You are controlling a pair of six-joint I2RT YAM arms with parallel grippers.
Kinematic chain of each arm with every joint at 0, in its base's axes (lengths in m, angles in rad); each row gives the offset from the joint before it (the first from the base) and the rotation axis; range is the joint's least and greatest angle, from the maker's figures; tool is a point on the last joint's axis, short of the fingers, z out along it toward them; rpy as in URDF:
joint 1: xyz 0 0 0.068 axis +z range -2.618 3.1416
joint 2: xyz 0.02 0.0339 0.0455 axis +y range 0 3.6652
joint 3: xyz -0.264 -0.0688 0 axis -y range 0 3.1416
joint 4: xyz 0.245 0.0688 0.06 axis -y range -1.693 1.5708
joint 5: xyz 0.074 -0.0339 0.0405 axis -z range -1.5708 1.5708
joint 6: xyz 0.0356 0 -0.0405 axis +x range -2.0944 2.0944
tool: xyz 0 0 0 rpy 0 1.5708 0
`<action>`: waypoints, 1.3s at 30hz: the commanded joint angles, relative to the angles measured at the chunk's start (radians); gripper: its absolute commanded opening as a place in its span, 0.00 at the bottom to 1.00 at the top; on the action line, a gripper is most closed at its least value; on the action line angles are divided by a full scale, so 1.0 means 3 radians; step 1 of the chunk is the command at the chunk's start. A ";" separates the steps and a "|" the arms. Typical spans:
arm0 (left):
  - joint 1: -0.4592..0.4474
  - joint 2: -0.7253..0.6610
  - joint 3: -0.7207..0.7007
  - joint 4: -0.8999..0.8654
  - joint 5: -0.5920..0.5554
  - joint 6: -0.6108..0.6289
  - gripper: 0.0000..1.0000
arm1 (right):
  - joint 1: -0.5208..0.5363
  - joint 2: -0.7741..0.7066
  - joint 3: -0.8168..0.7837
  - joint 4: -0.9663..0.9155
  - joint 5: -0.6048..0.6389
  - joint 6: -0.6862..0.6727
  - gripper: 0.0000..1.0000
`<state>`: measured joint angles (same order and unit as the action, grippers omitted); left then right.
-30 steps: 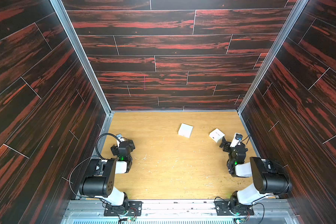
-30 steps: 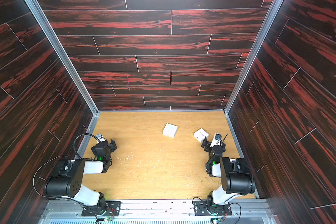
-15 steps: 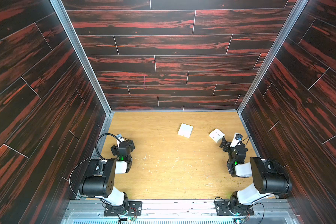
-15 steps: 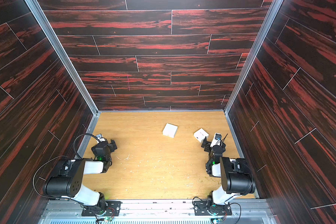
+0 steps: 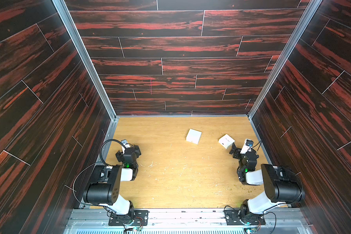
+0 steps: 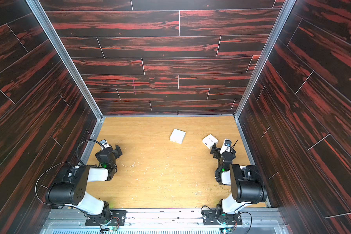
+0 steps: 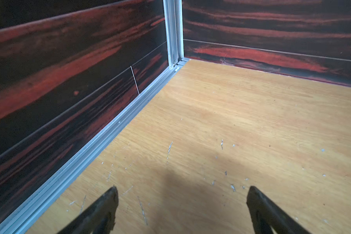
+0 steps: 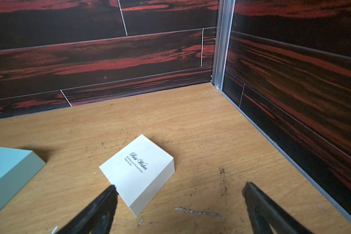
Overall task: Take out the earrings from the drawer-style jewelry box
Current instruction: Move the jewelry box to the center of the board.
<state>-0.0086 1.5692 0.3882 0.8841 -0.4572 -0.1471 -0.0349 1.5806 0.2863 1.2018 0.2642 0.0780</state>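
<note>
Right gripper point(image 8: 180, 186): jaws wide, empty, low over table point(image 5: 170, 172). Lettered box point(image 8: 138, 172) lies just ahead of it, set cornerwise. Its near corner is just beside one fingertip, and the box is not between the jaws. Plain box point(image 5: 193, 136) sits further toward centre, apart from it.

Left gripper point(image 7: 182, 188): jaws wide, empty, facing a bare corner, well apart from both boxes. Right arm clearly nearer.

Both boxes closed, no drawer out. Earrings not visible; likely inside one, cannot tell which. Next move probably needs the jaws squared to the lettered box's sides.
</note>
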 commanded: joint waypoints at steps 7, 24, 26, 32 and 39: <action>-0.0097 -0.0506 -0.0049 -0.0007 -0.0185 0.0203 1.00 | 0.0221 -0.0475 -0.0011 -0.0246 0.0447 -0.0163 0.99; -0.0022 -0.1061 0.1843 -0.4144 0.1312 -0.3038 0.82 | 0.0480 -0.0156 0.3703 -0.5176 -0.0555 0.2168 0.84; -0.0126 -0.0997 0.1813 -0.4141 0.1523 -0.3044 0.82 | 0.0537 -0.0019 0.3776 -0.5141 -0.0898 0.2186 0.84; -0.0398 -0.1155 0.1495 -0.3685 0.1952 -0.3042 0.83 | 0.0576 0.0394 0.3812 -0.4794 -0.1665 0.2324 0.84; -0.0817 -0.1396 0.1075 -0.3216 0.1863 -0.3144 0.86 | 0.0592 0.1023 0.4150 -0.4743 -0.1866 0.2500 0.77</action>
<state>-0.2214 1.1809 0.7437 -0.1493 0.0891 -1.0687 0.1402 1.8252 1.4784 -0.2352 -0.2295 0.7959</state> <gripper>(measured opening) 0.855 0.778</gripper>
